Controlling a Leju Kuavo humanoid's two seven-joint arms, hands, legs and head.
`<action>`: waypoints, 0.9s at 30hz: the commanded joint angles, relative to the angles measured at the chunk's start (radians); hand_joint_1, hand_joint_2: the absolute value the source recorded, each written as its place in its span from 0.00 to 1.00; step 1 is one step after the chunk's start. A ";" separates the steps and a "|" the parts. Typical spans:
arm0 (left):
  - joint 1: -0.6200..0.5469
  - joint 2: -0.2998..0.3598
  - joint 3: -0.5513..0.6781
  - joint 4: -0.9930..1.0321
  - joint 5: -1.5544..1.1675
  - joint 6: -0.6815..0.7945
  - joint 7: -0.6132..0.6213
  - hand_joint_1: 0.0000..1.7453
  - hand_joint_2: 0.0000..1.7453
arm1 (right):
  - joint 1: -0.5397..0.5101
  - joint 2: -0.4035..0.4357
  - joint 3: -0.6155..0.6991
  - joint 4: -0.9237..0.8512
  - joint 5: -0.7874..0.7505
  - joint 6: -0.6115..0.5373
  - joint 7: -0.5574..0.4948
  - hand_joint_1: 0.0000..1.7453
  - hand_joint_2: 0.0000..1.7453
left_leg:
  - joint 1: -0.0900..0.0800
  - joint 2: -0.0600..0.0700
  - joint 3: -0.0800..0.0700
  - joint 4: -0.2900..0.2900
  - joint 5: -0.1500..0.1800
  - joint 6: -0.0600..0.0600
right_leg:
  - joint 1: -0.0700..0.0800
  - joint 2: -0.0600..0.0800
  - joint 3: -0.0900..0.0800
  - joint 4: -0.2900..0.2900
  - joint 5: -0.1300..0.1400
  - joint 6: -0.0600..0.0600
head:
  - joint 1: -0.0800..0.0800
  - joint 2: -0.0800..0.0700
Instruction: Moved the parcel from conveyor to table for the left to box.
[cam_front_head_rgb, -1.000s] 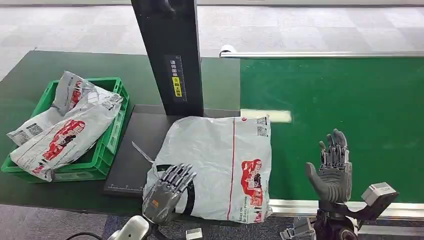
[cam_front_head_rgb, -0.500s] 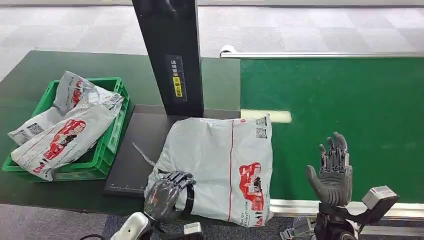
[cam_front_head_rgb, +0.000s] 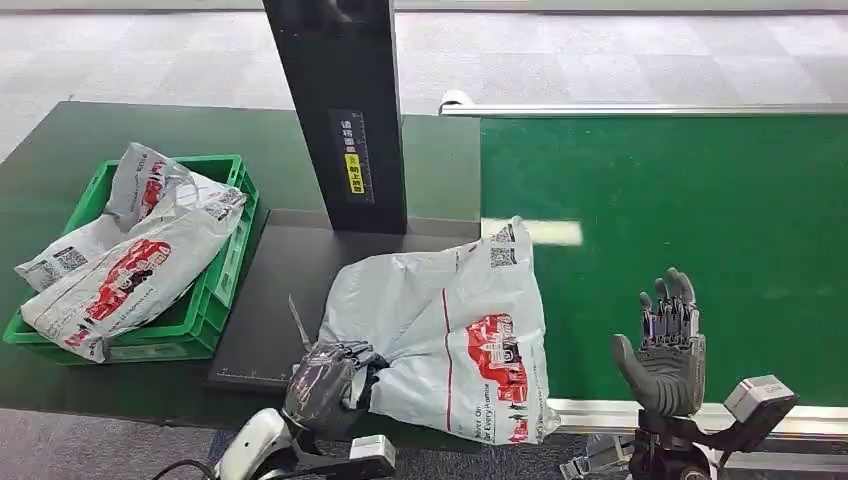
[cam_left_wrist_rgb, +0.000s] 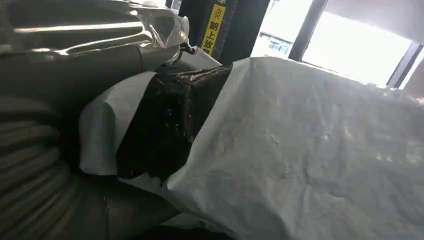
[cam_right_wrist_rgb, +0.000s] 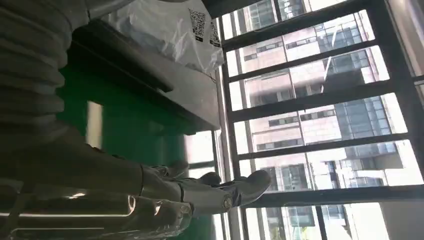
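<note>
Bunched and lifted at its near-left corner since a second ago, the grey parcel (cam_front_head_rgb: 450, 330) now rises into folds where it had lain flat, its far edge pulled back toward the robot and its printed codes tipped up. At that corner the left hand (cam_front_head_rgb: 325, 385), which lay flat on the bag a second ago, is clenched on a fistful of the plastic, and the left wrist view shows dark fingers (cam_left_wrist_rgb: 165, 125) wrapped in the white film. Most of the parcel rests on the black plate (cam_front_head_rgb: 270, 300) at the foot of the dark scanner column (cam_front_head_rgb: 340, 110), with its right side lapping over onto the green conveyor belt (cam_front_head_rgb: 700, 200). Over at the right, the right hand (cam_front_head_rgb: 665, 350) stands upright above the belt's near rail with fingers apart and holding nothing, well apart from the parcel. On the dark table (cam_front_head_rgb: 60, 160) to the left sits the green crate (cam_front_head_rgb: 215, 270), already holding two similar bags (cam_front_head_rgb: 120, 260). From here the risk looks to lie in the grip: only loose film at one corner is held, so the contents may sag and slide the plastic out of the fingers as the bag is carried left. A low, trailing edge could also catch on the crate's near rim or drag across the plate.
</note>
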 joint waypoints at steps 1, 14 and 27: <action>-0.001 0.013 0.008 0.011 0.000 -0.011 0.000 1.00 1.00 | -0.004 0.001 -0.013 0.012 -0.002 -0.003 0.003 0.00 1.00 | 0.000 0.000 0.001 -0.001 0.000 0.000 | 0.000 0.001 0.001 -0.001 0.000 0.000 | 0.000 0.000; -0.098 0.131 0.062 -0.268 0.339 -0.173 -0.168 1.00 1.00 | -0.019 0.008 -0.013 0.035 0.006 -0.004 -0.001 0.00 1.00 | 0.001 -0.002 -0.001 0.000 0.001 0.000 | 0.001 0.000 0.000 0.000 0.001 0.000 | 0.000 0.000; -0.396 0.242 0.436 -0.191 0.170 0.204 -0.110 1.00 1.00 | -0.046 -0.010 0.044 0.089 -0.011 -0.026 -0.009 0.00 1.00 | 0.002 0.001 0.001 0.000 0.001 -0.001 | 0.002 0.003 0.000 0.001 0.001 -0.001 | 0.000 0.000</action>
